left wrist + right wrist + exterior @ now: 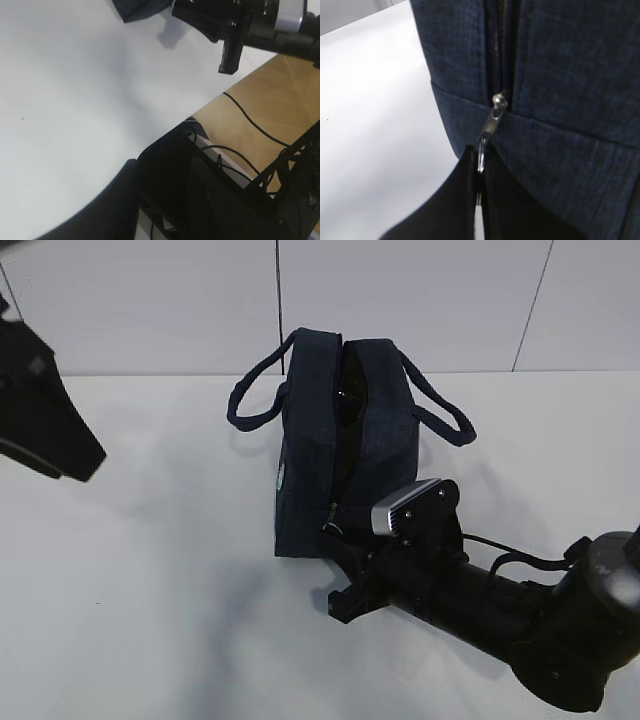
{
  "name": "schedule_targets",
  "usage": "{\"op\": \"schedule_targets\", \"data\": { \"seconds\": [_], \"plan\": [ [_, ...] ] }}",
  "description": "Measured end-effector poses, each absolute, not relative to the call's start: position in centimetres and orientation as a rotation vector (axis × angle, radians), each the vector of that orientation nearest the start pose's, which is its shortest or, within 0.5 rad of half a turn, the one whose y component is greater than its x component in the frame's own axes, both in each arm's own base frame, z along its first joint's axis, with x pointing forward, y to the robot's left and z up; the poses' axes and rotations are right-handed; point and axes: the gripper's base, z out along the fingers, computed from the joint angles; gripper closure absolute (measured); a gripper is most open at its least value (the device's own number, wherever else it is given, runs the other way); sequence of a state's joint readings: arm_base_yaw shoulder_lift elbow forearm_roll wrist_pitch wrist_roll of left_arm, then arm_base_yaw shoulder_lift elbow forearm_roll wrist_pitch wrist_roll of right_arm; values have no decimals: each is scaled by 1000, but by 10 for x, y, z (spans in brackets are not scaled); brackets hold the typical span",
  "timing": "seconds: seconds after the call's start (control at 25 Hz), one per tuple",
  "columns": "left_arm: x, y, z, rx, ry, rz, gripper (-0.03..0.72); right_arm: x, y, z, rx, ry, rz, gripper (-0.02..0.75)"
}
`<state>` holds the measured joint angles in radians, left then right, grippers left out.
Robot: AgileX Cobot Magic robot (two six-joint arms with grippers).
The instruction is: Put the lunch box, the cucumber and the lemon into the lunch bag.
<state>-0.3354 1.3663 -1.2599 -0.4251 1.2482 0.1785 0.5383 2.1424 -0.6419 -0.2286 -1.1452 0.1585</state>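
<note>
1. Lunch bag (320, 455) stands upright on the white table (150, 590), handles out to either side, top seam gaping.
2. Right gripper (479, 172) sits at the bag's near end, low down, jaws pressed together on the silver zipper pull (489, 131).
3. Left gripper (45, 410) hangs well to the left of the bag, nothing seen in it; its jaws stand partly open.

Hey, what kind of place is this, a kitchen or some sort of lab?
Probably a robot lab or test bench, not a kitchen: a bare white table against plain white panels, black robot arms, and loose cables over a wooden floor beside the table.
</note>
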Motion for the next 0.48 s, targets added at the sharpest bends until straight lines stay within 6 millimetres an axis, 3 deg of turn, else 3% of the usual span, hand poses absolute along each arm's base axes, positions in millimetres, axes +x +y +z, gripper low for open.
{"op": "schedule_targets", "data": {
  "seconds": [0.2, 0.48],
  "plan": [
    [230, -137, 317, 759, 2723, -620, 439, 272, 184, 74, -587, 1794, 608, 731],
    [248, -150, 290, 820, 2674, -557, 398, 270, 183, 88, -583, 1759, 612, 731]
  ]
}}
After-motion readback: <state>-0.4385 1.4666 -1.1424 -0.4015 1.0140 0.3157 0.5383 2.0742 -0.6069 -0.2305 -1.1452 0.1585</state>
